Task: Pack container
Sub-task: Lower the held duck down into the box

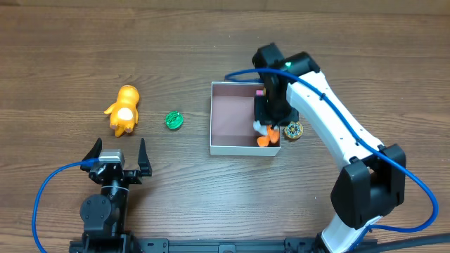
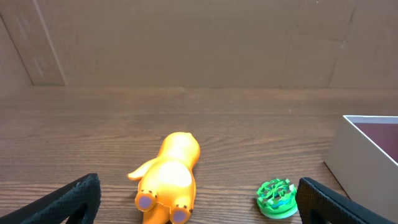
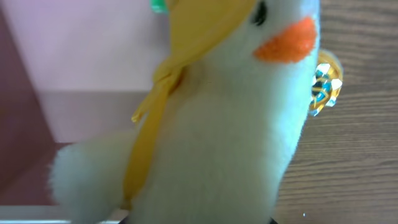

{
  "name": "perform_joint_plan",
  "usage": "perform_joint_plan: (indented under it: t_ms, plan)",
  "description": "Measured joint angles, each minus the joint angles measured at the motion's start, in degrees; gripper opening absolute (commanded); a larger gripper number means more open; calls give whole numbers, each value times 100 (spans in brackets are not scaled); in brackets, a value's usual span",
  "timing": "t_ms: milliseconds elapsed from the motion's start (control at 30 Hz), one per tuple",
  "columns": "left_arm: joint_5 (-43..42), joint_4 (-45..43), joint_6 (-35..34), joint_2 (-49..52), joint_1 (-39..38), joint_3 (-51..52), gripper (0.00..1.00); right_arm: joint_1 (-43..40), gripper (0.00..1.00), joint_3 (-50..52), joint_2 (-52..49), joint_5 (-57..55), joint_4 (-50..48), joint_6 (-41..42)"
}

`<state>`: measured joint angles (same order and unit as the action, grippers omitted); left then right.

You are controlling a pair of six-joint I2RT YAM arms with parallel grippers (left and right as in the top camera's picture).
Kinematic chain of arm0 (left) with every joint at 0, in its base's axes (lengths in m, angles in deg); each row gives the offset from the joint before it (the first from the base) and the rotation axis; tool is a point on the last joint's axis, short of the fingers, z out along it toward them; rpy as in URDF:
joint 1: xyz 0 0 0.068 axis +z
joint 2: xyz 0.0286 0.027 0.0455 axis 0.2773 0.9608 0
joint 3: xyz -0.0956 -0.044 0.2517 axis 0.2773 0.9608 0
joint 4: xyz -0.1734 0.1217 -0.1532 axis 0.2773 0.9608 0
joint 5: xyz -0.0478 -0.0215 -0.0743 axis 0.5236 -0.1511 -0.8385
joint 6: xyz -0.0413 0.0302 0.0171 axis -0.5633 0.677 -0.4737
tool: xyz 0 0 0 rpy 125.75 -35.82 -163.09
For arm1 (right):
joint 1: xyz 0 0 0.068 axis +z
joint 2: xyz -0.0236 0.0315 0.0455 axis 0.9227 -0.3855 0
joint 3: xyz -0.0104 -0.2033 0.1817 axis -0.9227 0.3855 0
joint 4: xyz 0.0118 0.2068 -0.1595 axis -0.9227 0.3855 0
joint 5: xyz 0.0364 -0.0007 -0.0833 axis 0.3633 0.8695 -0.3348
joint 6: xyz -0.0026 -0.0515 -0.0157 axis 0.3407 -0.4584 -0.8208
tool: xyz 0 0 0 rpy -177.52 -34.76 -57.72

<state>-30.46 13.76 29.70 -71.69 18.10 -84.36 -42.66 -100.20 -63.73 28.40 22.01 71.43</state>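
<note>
The container (image 1: 211,121), a shallow white-walled box with a dull pink inside, sits at the table's middle. My right gripper (image 1: 271,112) hangs over its right side, shut on a white plush duck (image 1: 264,136) with an orange beak and a yellow scarf. The duck (image 3: 224,137) fills the right wrist view and hides the fingers; the pink floor (image 3: 81,56) shows behind it. My left gripper (image 1: 117,154) stands open at the front left, nothing between its fingers (image 2: 74,199). The container's white corner (image 2: 354,149) shows at the right of the left wrist view.
An orange toy animal (image 1: 124,109) (image 2: 168,177) lies on the table left of the container, just beyond my left gripper. A green disc (image 1: 174,120) (image 2: 277,198) lies between it and the box. A gold disc (image 1: 294,130) (image 3: 326,87) rests outside the container's right wall.
</note>
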Motion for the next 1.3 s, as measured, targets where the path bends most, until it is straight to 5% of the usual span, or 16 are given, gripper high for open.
perform_joint_plan:
  t_ms: [1300]
  plan:
    - [0,0,0,0,0,0,100,13,20,114,0,509,-348,-138]
